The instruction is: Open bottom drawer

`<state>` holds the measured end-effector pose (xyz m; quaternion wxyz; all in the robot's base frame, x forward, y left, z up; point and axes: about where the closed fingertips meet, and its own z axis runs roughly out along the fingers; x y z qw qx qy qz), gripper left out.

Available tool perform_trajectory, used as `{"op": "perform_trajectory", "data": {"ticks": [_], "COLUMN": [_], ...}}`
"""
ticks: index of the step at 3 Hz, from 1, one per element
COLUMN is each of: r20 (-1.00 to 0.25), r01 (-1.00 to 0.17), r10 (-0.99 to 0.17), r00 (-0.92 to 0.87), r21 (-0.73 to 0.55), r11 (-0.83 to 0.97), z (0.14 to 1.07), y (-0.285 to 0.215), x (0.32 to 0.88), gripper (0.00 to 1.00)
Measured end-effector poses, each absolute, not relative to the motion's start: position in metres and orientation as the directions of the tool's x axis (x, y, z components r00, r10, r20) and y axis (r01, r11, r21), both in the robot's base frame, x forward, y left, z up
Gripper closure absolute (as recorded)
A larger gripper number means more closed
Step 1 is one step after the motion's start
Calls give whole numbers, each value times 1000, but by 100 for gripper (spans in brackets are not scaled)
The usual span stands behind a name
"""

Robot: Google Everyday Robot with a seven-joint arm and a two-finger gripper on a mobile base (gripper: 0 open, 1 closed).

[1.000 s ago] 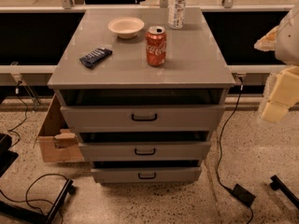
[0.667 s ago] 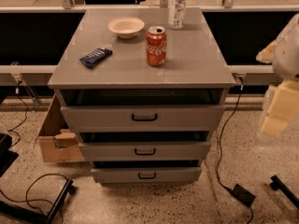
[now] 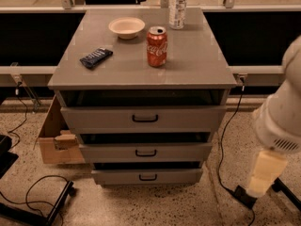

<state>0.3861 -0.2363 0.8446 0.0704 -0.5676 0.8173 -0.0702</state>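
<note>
The grey cabinet (image 3: 141,74) has three drawers stacked down its front. The bottom drawer (image 3: 117,176) is the lowest and shortest front, with a small black loop handle (image 3: 148,177) at its centre. Its front stands about level with the drawers above, with a dark gap over it. My gripper (image 3: 264,173) is the cream-coloured end of the white arm (image 3: 282,117) at the right edge. It hangs to the right of the cabinet, a little above the level of the cabinet top and well clear of the handle.
On the cabinet top stand a red cola can (image 3: 156,46), a white bowl (image 3: 126,27), a clear bottle (image 3: 178,6) and a dark snack bar (image 3: 96,57). A cardboard box (image 3: 54,142) sits at the cabinet's left. Cables (image 3: 225,140) and black stands lie on the floor.
The arm has come down and a little to the left, so the gripper is now near cabinet-top height beside the cabinet. The drawers have not moved.
</note>
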Motion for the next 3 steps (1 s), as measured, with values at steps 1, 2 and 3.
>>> {"op": "perform_trajectory", "data": {"ticks": [1,2,3], "r20": [-21,-33,-60], "r01": [-927,-941,-942], "r10": [-941,-954,-951], "r00": [-337,-297,-303], "r21": [-168,-161,-133], "r11": [336,299,308], "z": [765,692,658], "y": [-238,-230,-213], "x": [375,383,402], "gripper": [0,0,0]}}
